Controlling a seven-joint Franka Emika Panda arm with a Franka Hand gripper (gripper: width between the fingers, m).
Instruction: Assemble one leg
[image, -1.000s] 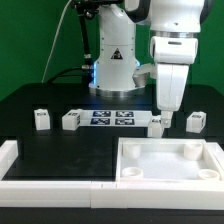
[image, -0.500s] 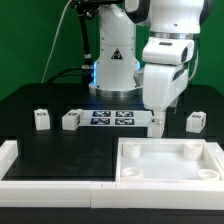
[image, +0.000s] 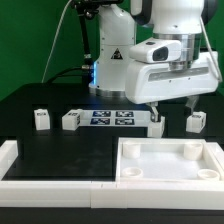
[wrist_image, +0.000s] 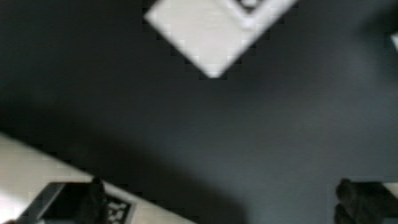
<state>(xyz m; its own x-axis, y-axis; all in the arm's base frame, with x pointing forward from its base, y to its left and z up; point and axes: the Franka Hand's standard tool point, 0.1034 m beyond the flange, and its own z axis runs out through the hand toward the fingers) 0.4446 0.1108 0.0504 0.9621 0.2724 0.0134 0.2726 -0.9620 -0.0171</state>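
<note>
White plastic leg (image: 157, 123) just below the end effector (image: 172, 107), apart from it; jaws wide apart, released

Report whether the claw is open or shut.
Open. In the wrist view the claw shows both fingers far apart, with dark table and part of a white tag-marked piece between them.

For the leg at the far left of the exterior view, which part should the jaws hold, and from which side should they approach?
Grip the leg across its two flat opposite sides, coming straight down from above. It lies on its side on the table, apart from the next leg, so the jaws probably have room on both sides.
</note>
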